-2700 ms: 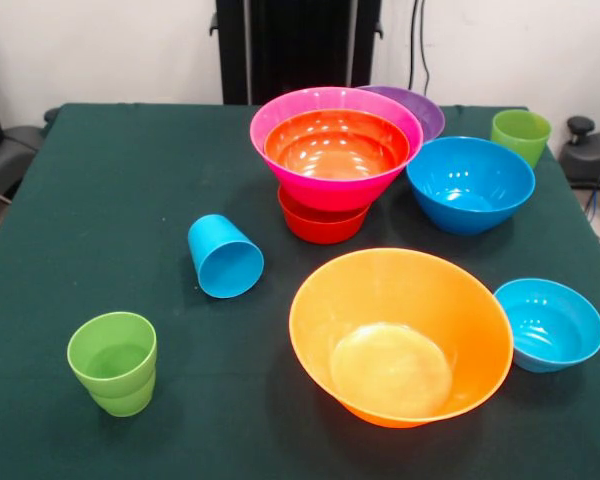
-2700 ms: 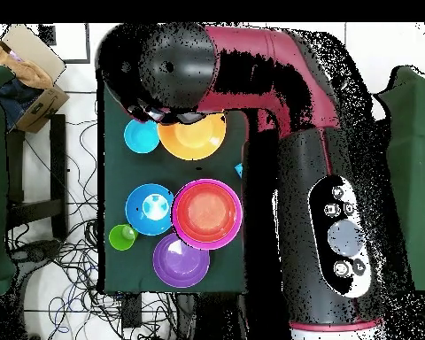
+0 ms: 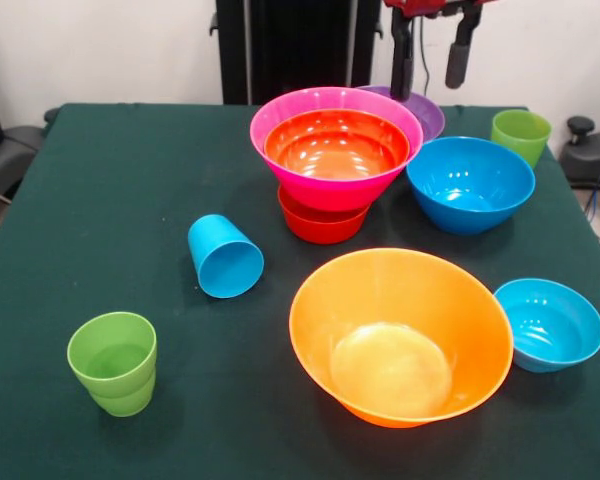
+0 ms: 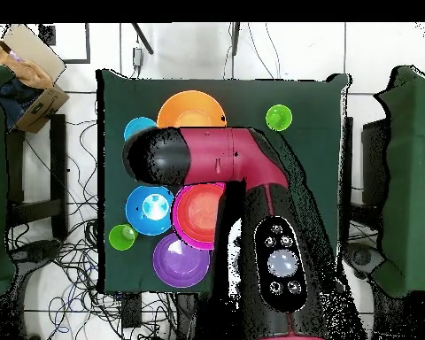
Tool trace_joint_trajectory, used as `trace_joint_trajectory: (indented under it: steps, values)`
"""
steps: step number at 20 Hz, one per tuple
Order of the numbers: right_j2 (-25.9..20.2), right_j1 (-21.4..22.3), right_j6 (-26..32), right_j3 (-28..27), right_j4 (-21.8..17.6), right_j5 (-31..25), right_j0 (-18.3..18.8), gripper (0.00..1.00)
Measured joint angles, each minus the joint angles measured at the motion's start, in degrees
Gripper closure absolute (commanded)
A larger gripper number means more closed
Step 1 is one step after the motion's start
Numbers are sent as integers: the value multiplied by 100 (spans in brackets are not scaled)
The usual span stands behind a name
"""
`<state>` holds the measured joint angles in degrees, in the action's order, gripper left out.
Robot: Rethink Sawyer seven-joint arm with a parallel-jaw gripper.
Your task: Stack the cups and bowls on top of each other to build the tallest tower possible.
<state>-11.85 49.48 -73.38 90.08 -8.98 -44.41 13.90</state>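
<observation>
A dark green cloth covers the table (image 3: 100, 200), with a pale wall and the robot's black pedestal (image 3: 295, 45) behind its far edge; going left to right in the front view, a lime green cup (image 3: 113, 362) stands upright at the near left, and it appears to be two cups nested, though that is hard to tell; further in, a sky blue cup (image 3: 225, 257) lies on its side with its mouth toward the camera; at the centre the tower (image 3: 332, 160) stands, a small red-orange bowl (image 3: 320, 226) at the bottom, the large pink bowl (image 3: 330, 185) on it, and a medium red-orange bowl (image 3: 336, 146) nested inside the pink one; near and to the right of the tower sits the large orange bowl (image 3: 400, 335), level on the table; behind the tower's right side the purple bowl (image 3: 423, 112) shows its rim; above that rim hangs the gripper (image 3: 431, 62), its two dark fingers spread apart and holding nothing; right of the tower rests the blue bowl (image 3: 470, 184); far right, a second lime green cup (image 3: 521, 134) stands upright by the table's edge; near right, the small blue bowl (image 3: 549, 324) sits touching or just beside the orange one; in the overhead view the red and black arm (image 4: 225, 168) stretches across the bowls.
</observation>
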Motion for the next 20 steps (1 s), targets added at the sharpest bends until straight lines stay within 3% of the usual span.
trace_joint_trajectory:
  steps: [9, 20]
  values:
    - [116, 4, -1, 310, -27, 279, -189, 0]
    - [443, 13, -108, 419, -74, 523, -798, 0]
